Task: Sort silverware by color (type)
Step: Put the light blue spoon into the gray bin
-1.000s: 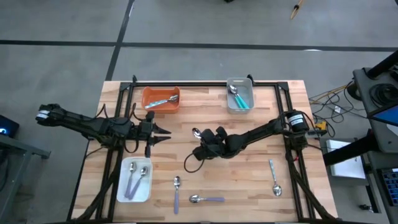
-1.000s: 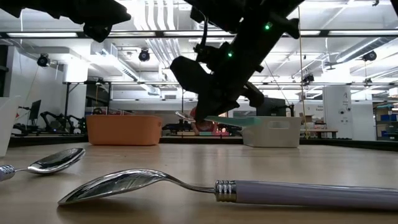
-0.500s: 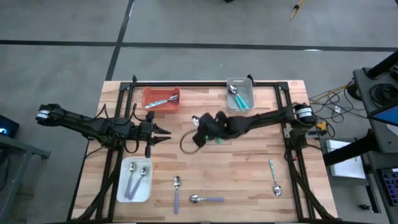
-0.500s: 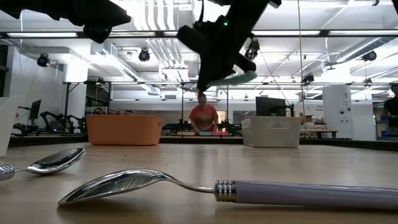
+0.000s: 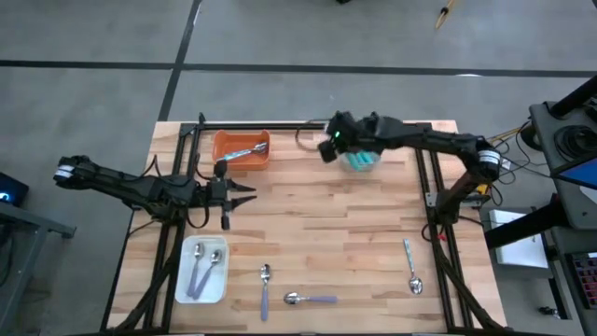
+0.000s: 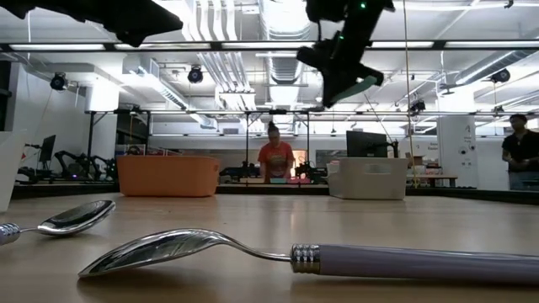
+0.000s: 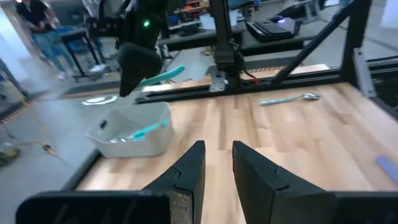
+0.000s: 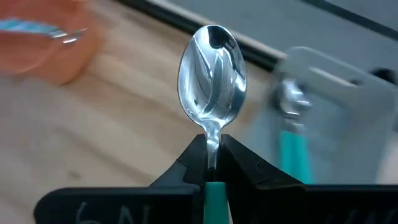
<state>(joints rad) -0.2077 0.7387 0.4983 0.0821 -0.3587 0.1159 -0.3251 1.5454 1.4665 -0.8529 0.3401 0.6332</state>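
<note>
Wooden table (image 5: 317,233), dark frame rails around it. Right arm reaches across the far edge; right gripper (image 5: 328,149) is up in the air at the grey tray (image 5: 347,161), jaws pinched tight on the neck of a teal-handled spoon (image 8: 212,70), bowl sticking out past the fingertips. Low view confirms it's well above the table. Left arm sits at the left side, left gripper (image 5: 244,198) near the orange tray (image 5: 228,140), fingers (image 7: 186,177) a narrow gap apart, nothing between them.

Trays: orange tray far-left holds a pale blue spoon (image 5: 244,151); grey tray far-right holds teal spoons (image 7: 140,132); white tray (image 5: 185,280) near-left holds two lavender spoons (image 5: 205,269).

Loose on the table: two lavender spoons near the front edge (image 5: 265,289), (image 5: 310,299), close together; one pale blue spoon front-right (image 5: 411,268), well apart from those.
</note>
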